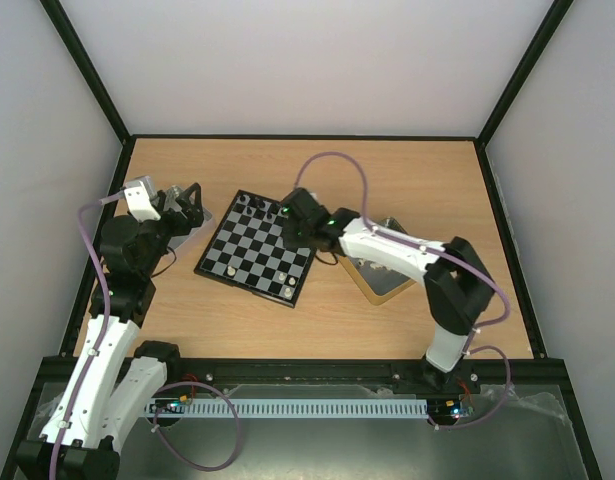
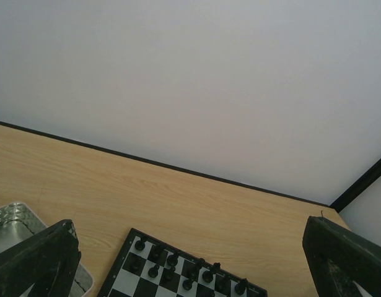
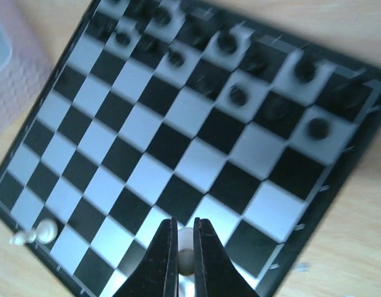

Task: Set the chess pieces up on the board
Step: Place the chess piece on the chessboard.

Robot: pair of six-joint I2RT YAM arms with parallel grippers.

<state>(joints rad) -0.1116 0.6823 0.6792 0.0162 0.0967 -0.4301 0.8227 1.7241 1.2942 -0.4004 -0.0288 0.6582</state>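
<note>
I have the right gripper [image 3: 185, 228] pinched narrow on one white chess piece [image 3: 186, 246], its two fingers [image 3: 162, 263] close on either side of it. From the right wrist camera the piece hangs just above the board [image 3: 147, 142], over squares close to one border. I cannot tell whether its base touches the surface. In the top view this arm reaches in from the right and its gripper sits over the right side of the board.

The board lies near the middle of the table [image 1: 387, 170], turned at an angle. Black pieces [image 2: 171, 263] crowd the rows along its far edge; in the right wrist view they are blurred and I cannot tell which piece is which. A few white pieces [image 1: 279, 284] stand on the near rows. One white piece stands upright on a square at the board's border.

The left gripper [image 1: 185, 200] is spread wide and holds nothing, its fingers [image 2: 38, 260] at the two lower corners of the left wrist view. It hangs above the left silver tray [image 2: 10, 219], just beside the board's left edge. Another tray [image 1: 379, 285] sits to the right of the board, partly under the right arm.
</note>
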